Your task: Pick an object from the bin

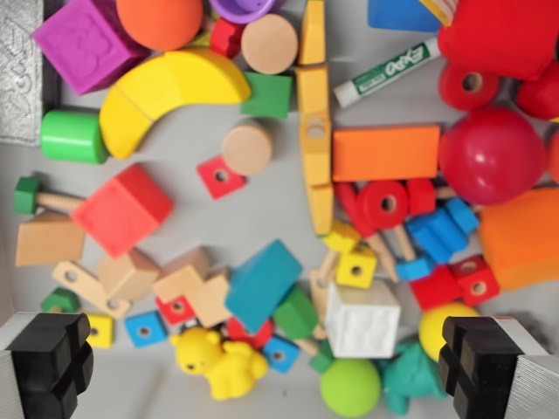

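End effector (262,362) spread above crowded bin (262,209).

- Bright, even light — shadows under the toys soft and short.
- Whole view slightly blurred; faint sheen on the red ball (492,154).

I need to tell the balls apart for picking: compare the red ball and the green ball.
The red ball looks larger than the green ball. The red ball is glossy with a highlight; the green ball looks matte. The red ball sits at the wrist view's right, the green ball at the bottom edge. Both are round, single-coloured.
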You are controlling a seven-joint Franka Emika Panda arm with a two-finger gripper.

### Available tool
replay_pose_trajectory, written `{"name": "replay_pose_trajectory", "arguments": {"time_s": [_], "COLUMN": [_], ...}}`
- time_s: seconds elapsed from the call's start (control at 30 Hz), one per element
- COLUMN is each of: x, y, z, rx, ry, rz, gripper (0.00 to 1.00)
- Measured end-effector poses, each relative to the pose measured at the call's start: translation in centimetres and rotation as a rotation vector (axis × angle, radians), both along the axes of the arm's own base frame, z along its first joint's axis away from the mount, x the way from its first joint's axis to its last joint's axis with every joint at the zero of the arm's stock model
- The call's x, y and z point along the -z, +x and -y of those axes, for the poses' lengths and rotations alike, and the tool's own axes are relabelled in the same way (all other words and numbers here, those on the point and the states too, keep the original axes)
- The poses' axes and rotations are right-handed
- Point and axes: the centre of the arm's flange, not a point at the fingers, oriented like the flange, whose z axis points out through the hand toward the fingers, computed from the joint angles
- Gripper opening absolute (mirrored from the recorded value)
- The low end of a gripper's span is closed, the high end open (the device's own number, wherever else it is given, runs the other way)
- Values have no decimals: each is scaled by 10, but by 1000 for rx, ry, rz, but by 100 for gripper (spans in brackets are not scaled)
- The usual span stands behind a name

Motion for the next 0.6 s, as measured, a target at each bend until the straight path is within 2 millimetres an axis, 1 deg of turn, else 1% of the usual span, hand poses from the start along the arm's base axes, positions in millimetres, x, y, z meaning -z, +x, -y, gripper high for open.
{"name": "replay_pose_trajectory", "arguments": {"time_s": [0.6], "x": [1], "y": [0], "z": [0], "rx": [7], "ry": [0], "rz": [-1], "gripper": [100]}}
